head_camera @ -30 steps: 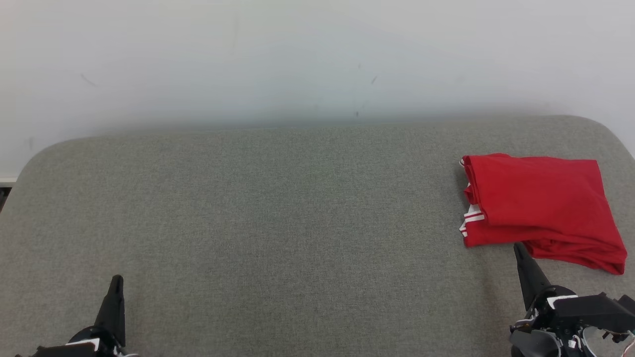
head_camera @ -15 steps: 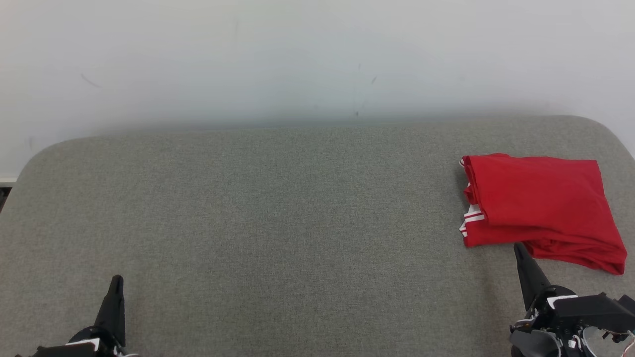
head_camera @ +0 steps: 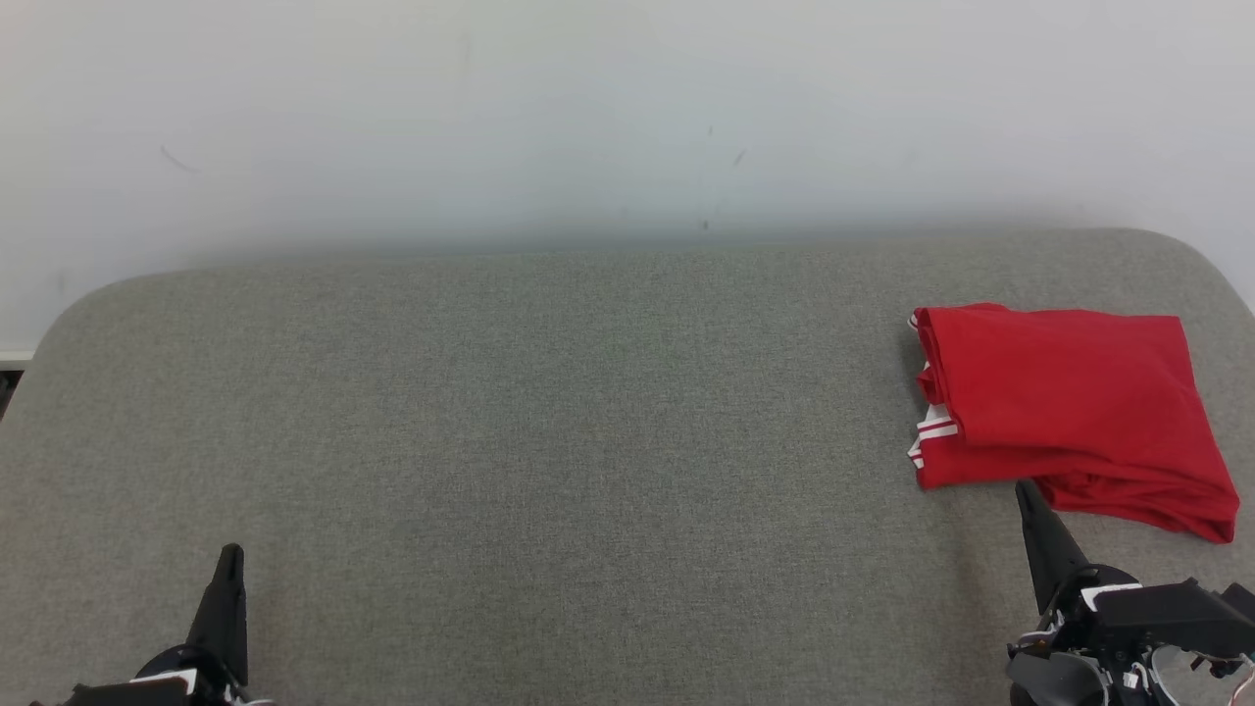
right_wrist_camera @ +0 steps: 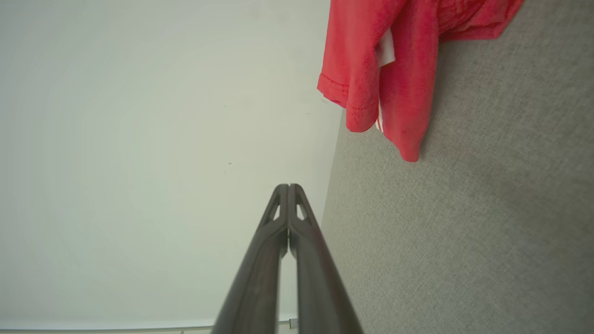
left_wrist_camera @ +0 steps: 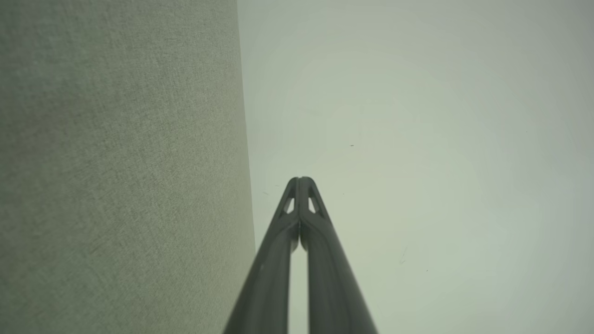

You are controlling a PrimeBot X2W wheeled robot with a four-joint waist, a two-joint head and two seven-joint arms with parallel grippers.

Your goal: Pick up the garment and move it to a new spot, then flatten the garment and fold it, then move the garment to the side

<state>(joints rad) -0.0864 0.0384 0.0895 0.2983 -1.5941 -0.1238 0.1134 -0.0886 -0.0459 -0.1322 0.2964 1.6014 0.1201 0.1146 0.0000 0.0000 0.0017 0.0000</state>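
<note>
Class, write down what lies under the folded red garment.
The garment rests on the grey fabric surface. At one edge, white-striped trim peeks from its lower layers. Anything else beneath is covered by the red cloth and cannot be seen.

The garment (head_camera: 1064, 412) is laid on the padded surface (head_camera: 588, 441) at its right side. The wall (head_camera: 588, 118) is found behind the surface. The left gripper (head_camera: 231, 552) is placed at the near left, and the right gripper (head_camera: 1023, 486) just before the garment's near edge.
</note>
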